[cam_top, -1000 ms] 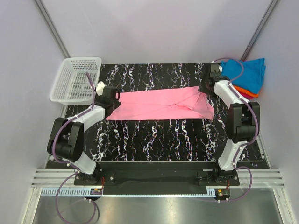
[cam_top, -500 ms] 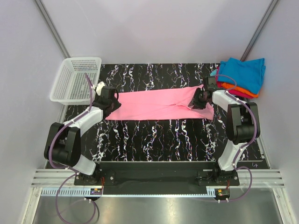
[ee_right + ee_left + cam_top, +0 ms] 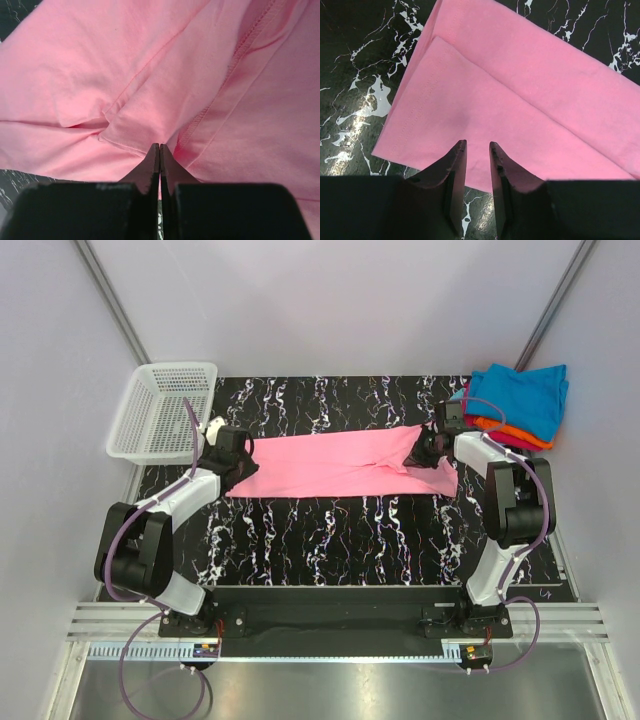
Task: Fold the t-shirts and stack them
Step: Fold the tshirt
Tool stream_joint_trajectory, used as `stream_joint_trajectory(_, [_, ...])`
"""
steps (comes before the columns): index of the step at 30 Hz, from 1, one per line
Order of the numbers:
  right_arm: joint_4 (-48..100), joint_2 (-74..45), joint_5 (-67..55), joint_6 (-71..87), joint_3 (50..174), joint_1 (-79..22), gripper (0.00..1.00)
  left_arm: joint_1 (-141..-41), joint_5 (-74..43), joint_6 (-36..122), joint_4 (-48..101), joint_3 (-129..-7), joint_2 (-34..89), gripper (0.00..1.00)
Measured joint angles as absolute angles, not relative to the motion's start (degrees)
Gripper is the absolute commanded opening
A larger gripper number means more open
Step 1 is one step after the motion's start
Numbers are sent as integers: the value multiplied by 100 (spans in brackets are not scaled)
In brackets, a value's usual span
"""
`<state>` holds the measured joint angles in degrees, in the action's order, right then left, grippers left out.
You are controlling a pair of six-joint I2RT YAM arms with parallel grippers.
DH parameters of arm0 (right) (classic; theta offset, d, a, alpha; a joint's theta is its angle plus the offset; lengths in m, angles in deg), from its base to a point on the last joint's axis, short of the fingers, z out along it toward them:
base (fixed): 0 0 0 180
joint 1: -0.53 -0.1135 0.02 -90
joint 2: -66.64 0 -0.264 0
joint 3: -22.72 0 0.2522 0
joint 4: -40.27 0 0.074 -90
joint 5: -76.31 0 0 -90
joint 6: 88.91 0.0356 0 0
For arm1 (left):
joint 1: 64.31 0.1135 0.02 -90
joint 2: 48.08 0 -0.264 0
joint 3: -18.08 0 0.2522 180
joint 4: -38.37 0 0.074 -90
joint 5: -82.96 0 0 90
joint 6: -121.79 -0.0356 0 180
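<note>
The right jaws are pressing fully together, their tips meeting on a raised fold of the pink shirt (image 3: 100,75) just beside a stitched seam. Whether any cloth is pinched between them I cannot tell. The left jaws are standing narrowly apart, tips pointing down at the shirt's left end, with bare cloth showing in the gap and nothing gripped.

The shirt is lying as a long flat band across the middle of the desk (image 3: 330,530), its long axis running left to right, one end under each pair of jaws. The right end is looking bunched and creased, the left end smooth and doubled over. Each arm is nearer its own end, so the next fold is likely turning on lifting one end along that axis toward the other.

The right arm (image 3: 500,470) is reaching forward and bending inward at the wrist, and the left arm (image 3: 180,500) is mirroring it
</note>
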<state>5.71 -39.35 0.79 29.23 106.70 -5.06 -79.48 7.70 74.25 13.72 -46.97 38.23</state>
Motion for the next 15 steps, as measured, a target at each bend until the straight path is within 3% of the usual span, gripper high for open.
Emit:
stream_joint_trajectory(10, [582,-4213,278,2763,11667,-510,0,-7948,768,7403,1348,-4699,3823,29])
stream_joint_trajectory(15, [508,-4294,-13,2744,11877,-510,26,-7948,768,7377,1339,-4740,3823,29])
